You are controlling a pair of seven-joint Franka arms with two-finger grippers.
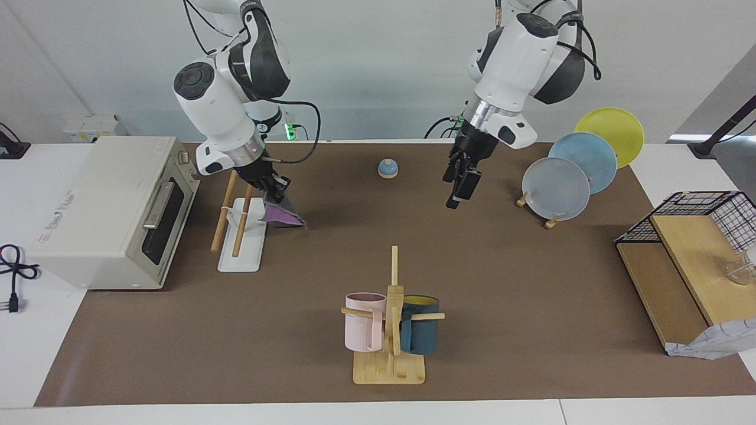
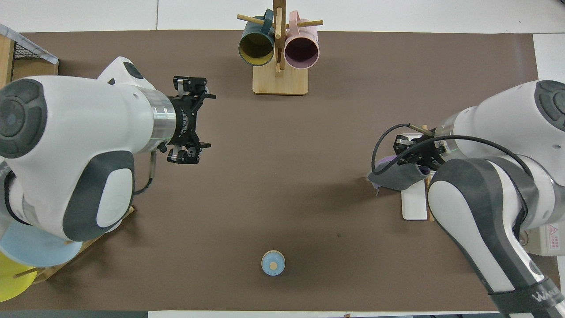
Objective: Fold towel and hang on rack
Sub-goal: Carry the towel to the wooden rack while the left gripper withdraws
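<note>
My right gripper [image 1: 275,190] is shut on the towel [image 1: 284,216], which hangs from it purple face out and dark grey on top. The towel's lower corner hangs in the air above the brown mat beside the rack [image 1: 241,255], on the side toward the table's middle. The rack's two wood rods [image 1: 223,213] run level along its white base, next to the towel. In the overhead view the grey towel [image 2: 394,177] covers part of the rack's white base [image 2: 412,208] under my right gripper [image 2: 405,154]. My left gripper [image 1: 459,192] hangs open and empty over the bare mat, also seen in the overhead view [image 2: 194,119].
A toaster oven [image 1: 112,212] stands beside the rack at the right arm's end. A mug tree [image 1: 390,330] with pink and teal mugs stands farther out. A small blue knob [image 1: 387,169] lies near the robots. A plate stand [image 1: 567,177], wire basket [image 1: 703,206] and pale cloth [image 1: 714,345] sit at the left arm's end.
</note>
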